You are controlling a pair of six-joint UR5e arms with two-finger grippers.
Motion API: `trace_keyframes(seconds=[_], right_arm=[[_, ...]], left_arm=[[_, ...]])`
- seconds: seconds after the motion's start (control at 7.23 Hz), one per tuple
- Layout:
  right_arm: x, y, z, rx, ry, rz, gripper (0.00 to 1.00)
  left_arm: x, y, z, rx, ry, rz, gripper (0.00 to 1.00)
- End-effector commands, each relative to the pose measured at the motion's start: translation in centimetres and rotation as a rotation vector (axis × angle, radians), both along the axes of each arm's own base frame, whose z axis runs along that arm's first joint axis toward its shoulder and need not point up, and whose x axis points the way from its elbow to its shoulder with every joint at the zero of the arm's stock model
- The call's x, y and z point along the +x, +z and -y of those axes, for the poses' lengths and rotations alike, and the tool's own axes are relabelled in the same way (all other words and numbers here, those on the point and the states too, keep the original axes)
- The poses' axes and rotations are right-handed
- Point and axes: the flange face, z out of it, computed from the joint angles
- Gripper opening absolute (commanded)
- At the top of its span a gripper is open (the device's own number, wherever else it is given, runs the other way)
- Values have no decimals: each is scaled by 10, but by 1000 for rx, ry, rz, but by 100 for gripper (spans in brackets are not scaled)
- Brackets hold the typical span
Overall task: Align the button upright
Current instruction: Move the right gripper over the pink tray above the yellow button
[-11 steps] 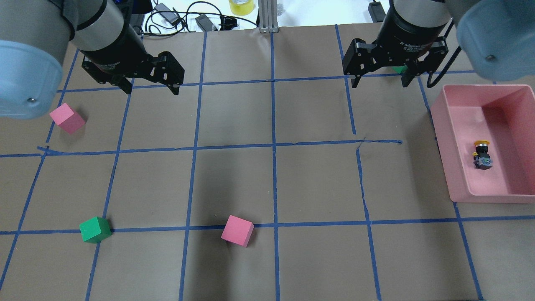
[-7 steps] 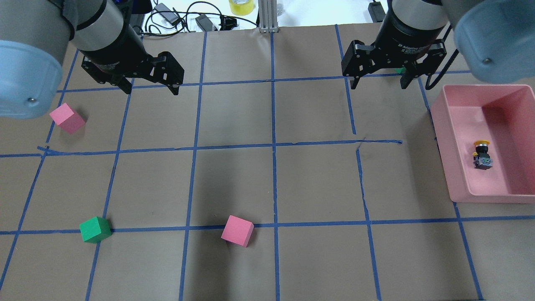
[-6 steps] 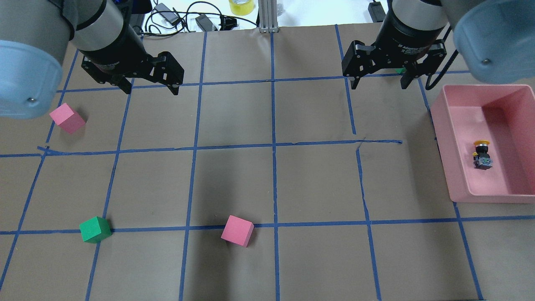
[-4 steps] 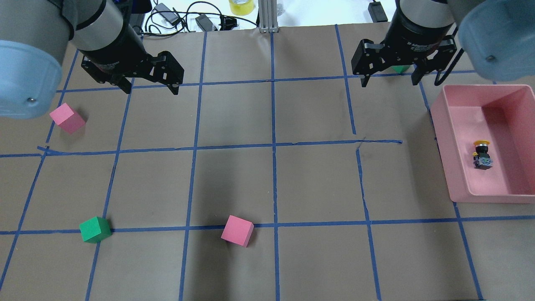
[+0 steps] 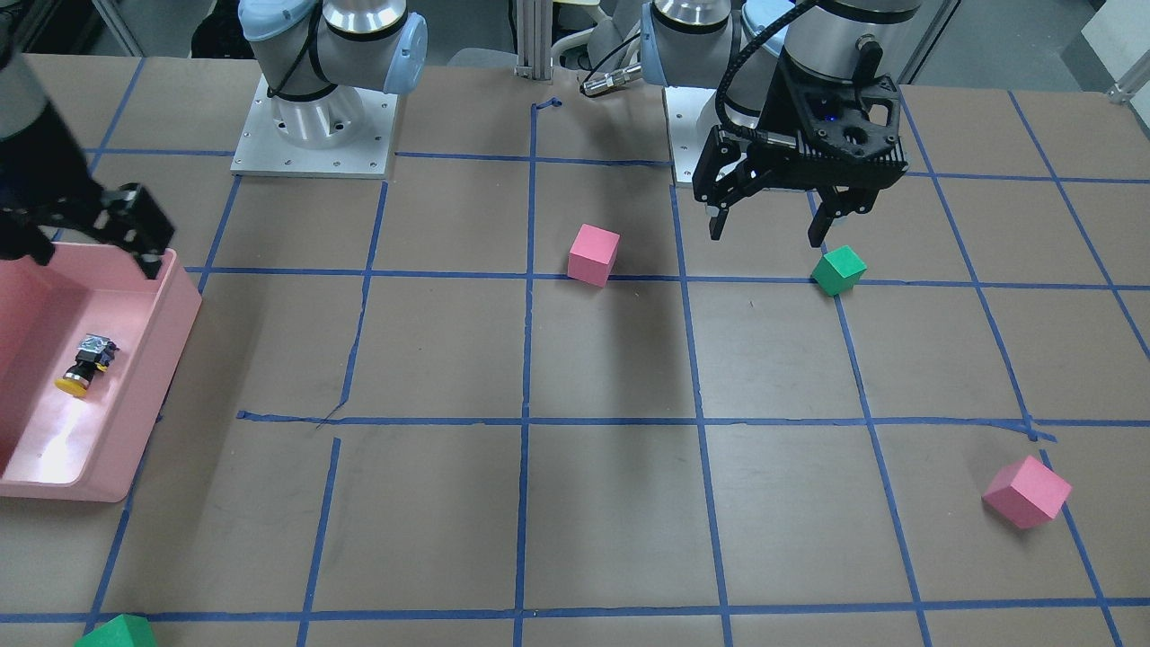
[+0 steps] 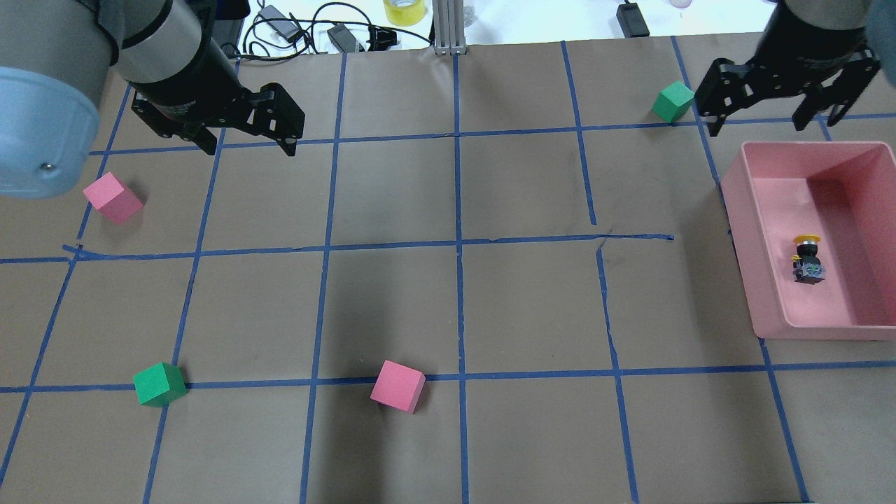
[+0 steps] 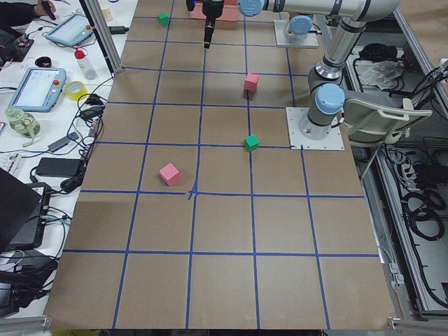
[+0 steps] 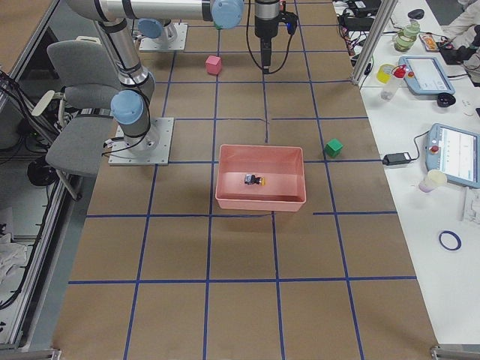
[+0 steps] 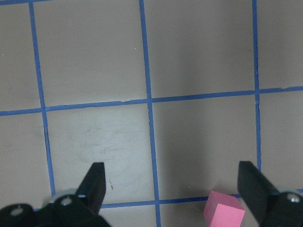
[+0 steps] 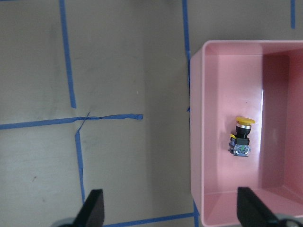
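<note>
The table is showing brown paper under a grid of blue tape. In the pink bin, the button is showing a yellow cap, black body and silvery base. Left of the bin, two pink cubes and two green cubes are sitting, and the left gripper and right gripper are showing black.

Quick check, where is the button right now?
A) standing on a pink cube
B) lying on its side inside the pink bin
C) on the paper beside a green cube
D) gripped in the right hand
B: the button lies on its side in the pink bin; the open right hand is empty.
</note>
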Motion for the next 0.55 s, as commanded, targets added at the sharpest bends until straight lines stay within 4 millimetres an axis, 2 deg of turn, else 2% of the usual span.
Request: trace_keyframes(seconds=[0.0, 0.14, 0.28, 0.42], right_arm=[[-102, -41, 3, 43, -130, 28, 100], [-132, -68, -1, 33, -164, 36, 100], [-148, -111, -8, 24, -99, 32, 100], [-164, -143, -23, 5, -103, 43, 100]], left_arm=[[0, -1, 1, -1, -2, -4, 100], [0, 0, 1, -1, -5, -2, 100], [0, 1, -1, -4, -6, 1, 100], [1, 0, 0, -3, -4, -2, 100]])
